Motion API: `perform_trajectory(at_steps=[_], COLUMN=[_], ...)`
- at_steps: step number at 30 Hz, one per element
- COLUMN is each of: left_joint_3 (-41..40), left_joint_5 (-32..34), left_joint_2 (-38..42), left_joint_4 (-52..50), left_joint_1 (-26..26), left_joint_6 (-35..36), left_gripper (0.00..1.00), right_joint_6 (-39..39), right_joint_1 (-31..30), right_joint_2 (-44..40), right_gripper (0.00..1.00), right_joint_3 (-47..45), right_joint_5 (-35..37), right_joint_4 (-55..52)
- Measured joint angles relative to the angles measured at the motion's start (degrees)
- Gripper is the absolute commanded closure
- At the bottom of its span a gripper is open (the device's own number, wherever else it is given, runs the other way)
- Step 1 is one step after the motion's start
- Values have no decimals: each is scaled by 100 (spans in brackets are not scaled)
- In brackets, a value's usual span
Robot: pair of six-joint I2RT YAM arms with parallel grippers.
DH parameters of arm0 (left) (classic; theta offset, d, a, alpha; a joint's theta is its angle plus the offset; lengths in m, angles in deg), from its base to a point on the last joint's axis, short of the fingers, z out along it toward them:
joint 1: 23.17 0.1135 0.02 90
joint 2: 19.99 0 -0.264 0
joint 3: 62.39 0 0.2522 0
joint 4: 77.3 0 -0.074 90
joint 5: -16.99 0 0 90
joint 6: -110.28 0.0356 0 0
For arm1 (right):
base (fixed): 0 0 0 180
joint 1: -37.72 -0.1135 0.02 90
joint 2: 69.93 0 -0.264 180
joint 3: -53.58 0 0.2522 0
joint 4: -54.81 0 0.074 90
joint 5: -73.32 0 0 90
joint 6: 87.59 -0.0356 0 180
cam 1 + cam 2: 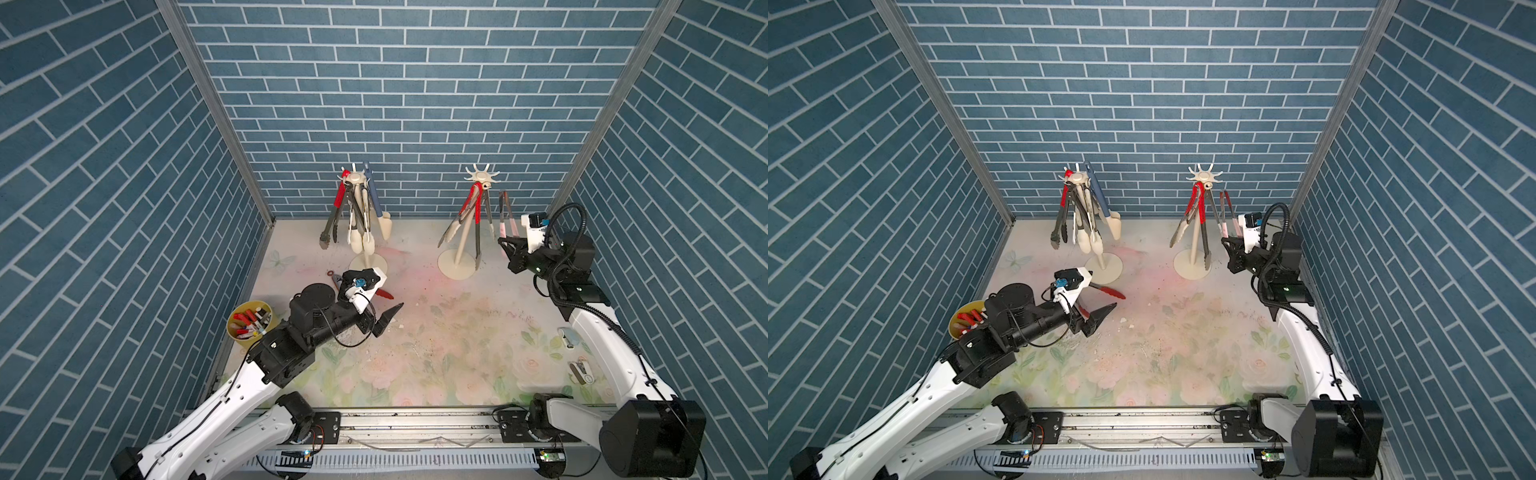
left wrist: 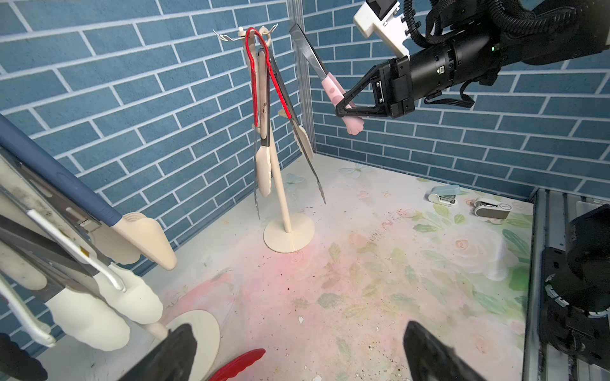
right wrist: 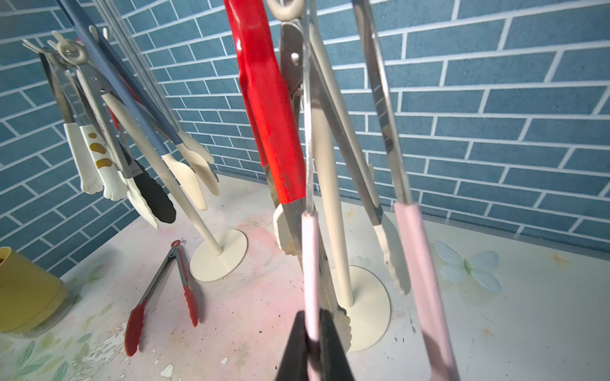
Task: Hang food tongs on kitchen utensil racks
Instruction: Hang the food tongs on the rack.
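While the right gripper (image 2: 345, 110) is clamping its fingers tight on one pink sleeve of the pink-tipped tongs (image 3: 419, 257), those tongs are standing nearly upright in the air, hinge end up, with the second arm hanging free. Their top is sitting just beside the hooks of the right rack (image 1: 482, 178); whether it is touching a hook I cannot tell. Red-handled tongs (image 2: 252, 82) and a steel pair with cream tips (image 2: 302, 138) are hanging from that rack.

Across the floral table (image 1: 457, 332), the left gripper (image 2: 297, 326) is hovering high with its fingers spread wide, gripping nothing. Red-tipped tongs (image 3: 135, 323) are lying flat on the table under it, arms splayed, just beside the round base of the left rack (image 1: 357, 179). Several tongs are crowding that rack, among them a blue-handled pair (image 1: 374, 199) and a red-and-black pair (image 1: 337, 208). A yellow cup of markers (image 1: 249, 320) is sitting by the left wall.
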State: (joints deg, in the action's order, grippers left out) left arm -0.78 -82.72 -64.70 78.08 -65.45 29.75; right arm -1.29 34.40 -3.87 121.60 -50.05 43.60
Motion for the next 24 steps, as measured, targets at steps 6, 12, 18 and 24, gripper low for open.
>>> perform_trajectory(at_steps=[6, 12, 18, 24], left_joint_3=[0, 0, 0, 0], left_joint_5=[-2, -4, -4, -2], left_joint_2=[0, 0, 0, 0], left_joint_4=[0, 0, 0, 0], left_joint_1=[0, 0, 0, 0], left_joint_6=[0, 0, 0, 0], left_gripper=[1, 1, 1, 1], right_joint_6=[61, 79, 79, 72], right_joint_1=[0, 17, 111, 243], right_joint_2=[17, 76, 216, 509], right_gripper=[100, 100, 100, 100], right_joint_3=[52, 205, 428, 680], right_joint_5=[-269, -378, -393, -490], right_joint_4=[55, 55, 50, 44])
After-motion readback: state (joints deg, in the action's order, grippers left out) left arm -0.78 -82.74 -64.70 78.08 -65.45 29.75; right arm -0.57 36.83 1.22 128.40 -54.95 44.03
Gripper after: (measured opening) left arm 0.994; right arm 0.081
